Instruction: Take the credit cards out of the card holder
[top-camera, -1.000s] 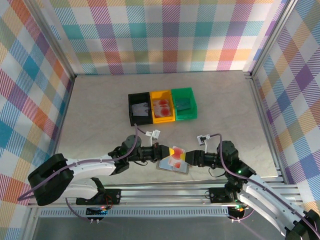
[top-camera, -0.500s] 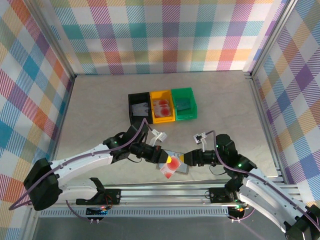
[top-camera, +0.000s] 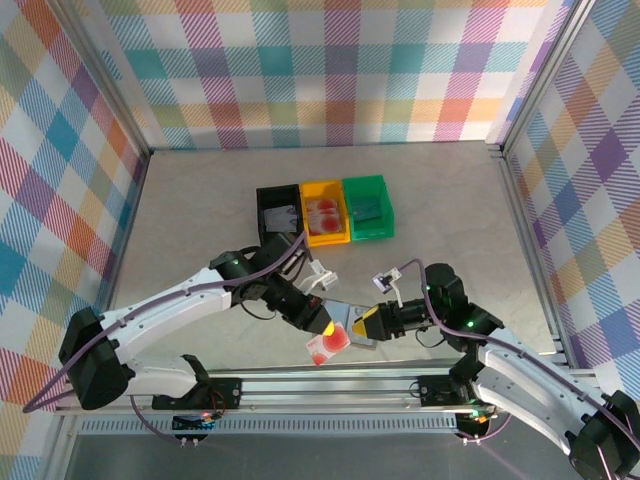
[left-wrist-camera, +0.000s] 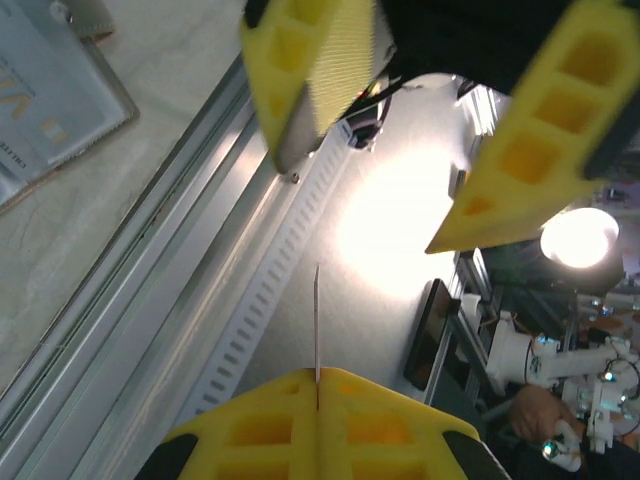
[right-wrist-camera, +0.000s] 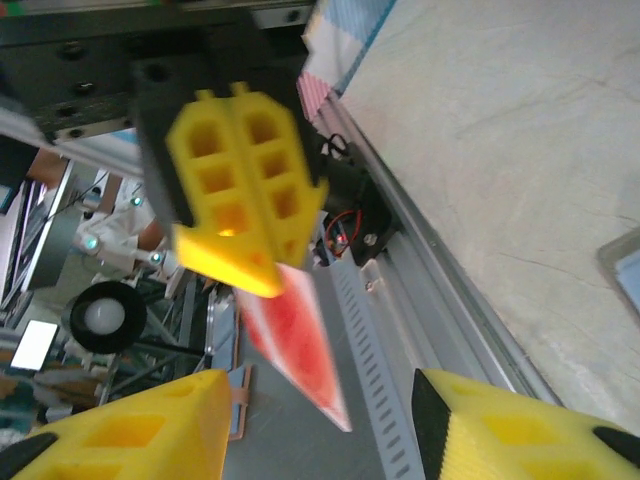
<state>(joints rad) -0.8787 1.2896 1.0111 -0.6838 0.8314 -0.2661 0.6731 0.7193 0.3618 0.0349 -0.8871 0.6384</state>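
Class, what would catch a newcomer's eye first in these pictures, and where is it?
The red credit card, pinched in the left gripper's shut jaws by the table's near edge. Farther back, a black bin, yellow bin and green bin stand in a row.

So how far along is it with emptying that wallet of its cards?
Well along, it seems. Cards already lie in the black bin, yellow bin and green bin. Right now the left end effector pinches a red card clear of the wallet, with the open right end effector close by. That card needs dropping off; whether more remain inside, I can't tell.
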